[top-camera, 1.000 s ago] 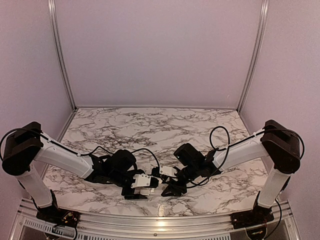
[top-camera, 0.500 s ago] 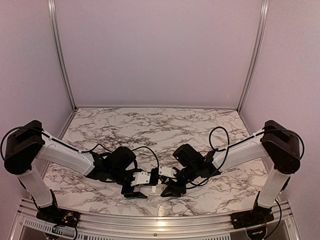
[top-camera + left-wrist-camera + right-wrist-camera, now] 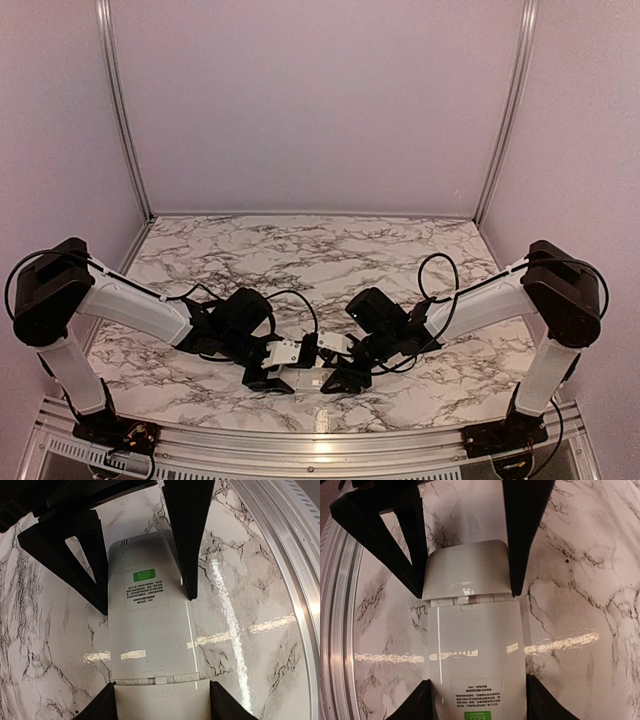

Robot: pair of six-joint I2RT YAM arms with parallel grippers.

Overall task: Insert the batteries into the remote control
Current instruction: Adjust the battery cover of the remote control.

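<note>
One remote control (image 3: 150,630) between both jaws

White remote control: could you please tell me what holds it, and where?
The right fingers pinch the flat white remote control by the side edges of its ECO sticker end; whether the left fingers grip is unclear.

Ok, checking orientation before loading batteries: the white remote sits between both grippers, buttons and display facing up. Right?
No. The remote control sits between the left gripper and right gripper, but back facing up: the left wrist view shows its green ECO sticker, no buttons or display.
</note>
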